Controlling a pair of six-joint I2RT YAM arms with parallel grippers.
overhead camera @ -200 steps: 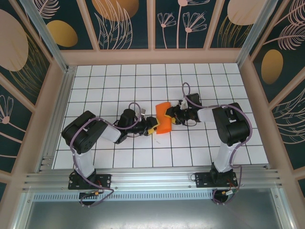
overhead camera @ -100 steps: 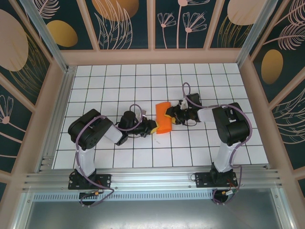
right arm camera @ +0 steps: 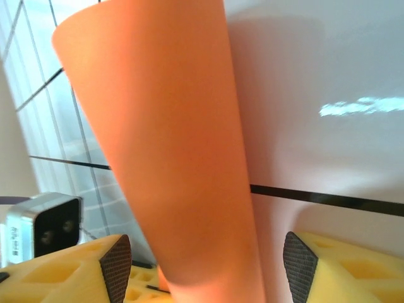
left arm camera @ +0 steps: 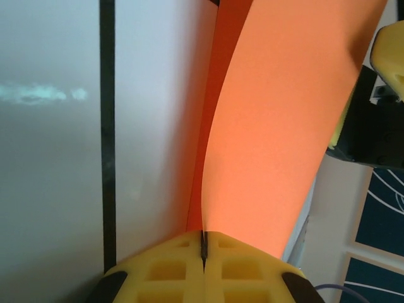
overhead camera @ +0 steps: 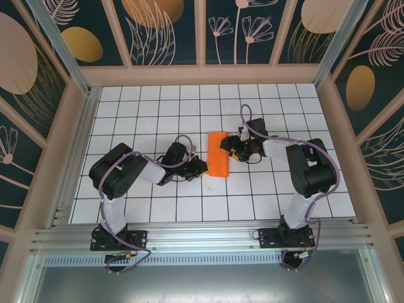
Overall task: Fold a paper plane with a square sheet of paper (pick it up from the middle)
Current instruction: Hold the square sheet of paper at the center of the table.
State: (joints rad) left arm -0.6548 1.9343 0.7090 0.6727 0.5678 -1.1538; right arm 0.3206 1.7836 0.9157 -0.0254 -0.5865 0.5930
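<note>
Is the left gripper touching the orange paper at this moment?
Touching. The left wrist view shows the left gripper with jaws shut on the orange paper, whose edge enters the seam between them.

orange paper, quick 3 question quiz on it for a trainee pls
1. True or false: the left jaws are shut on an edge of the paper.
2. Pick one. The right jaws are: A) shut flat on the paper; B) open, with the paper standing between them; C) far off by the table's back edge.
3. Fill in: seen from the top, the paper lies ___ the two arms.

Key: 1 true; 2 B; 3 between.
</note>
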